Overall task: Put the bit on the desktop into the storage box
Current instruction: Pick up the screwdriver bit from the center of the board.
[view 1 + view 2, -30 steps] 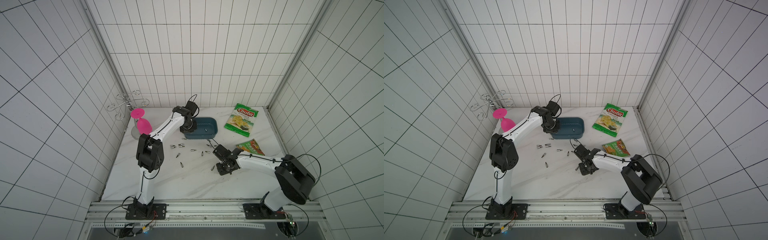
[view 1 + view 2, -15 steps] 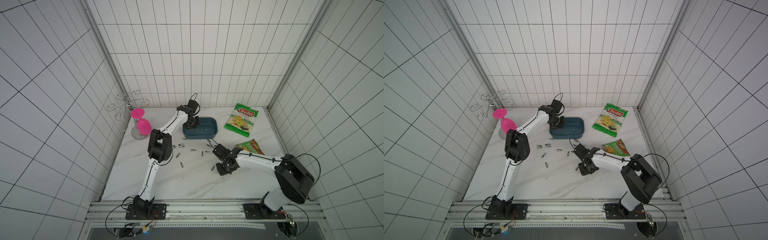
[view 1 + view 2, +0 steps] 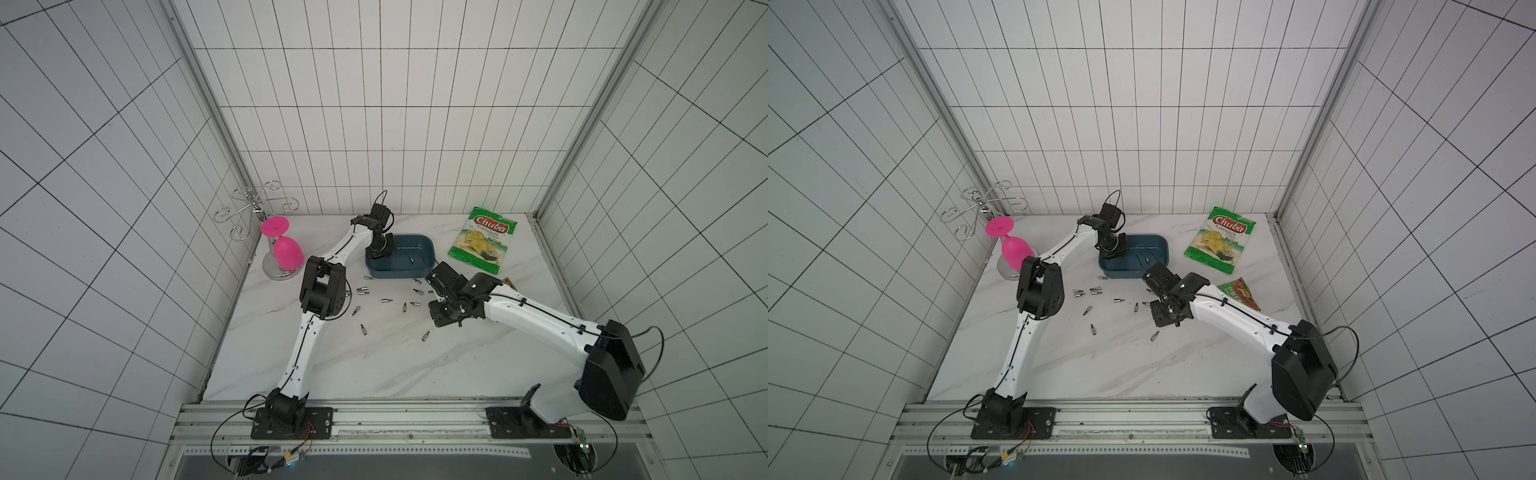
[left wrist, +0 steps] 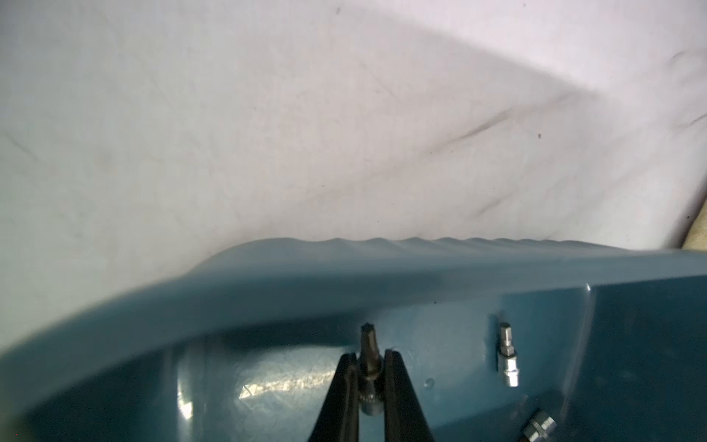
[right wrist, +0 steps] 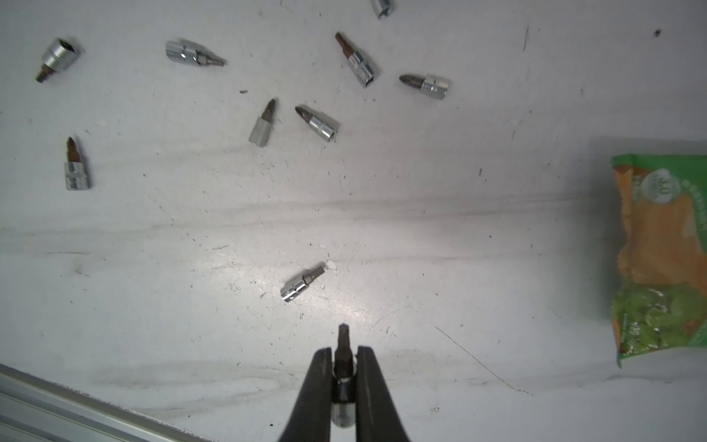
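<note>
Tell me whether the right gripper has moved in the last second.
Yes. The right gripper has drawn away from the loose bit near it, toward the storage box; mostly lifting.

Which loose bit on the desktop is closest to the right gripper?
The lone bit lying by itself just ahead of the right gripper, which is shut on another bit. The other loose bits lie scattered well beyond it.

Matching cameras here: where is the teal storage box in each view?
A top view: storage box about picture centre.
A top view: same spot.
Left wrist: fills the lower frame.
Right wrist: absent.
Shared landmark: left gripper holding a bit over it.
</note>
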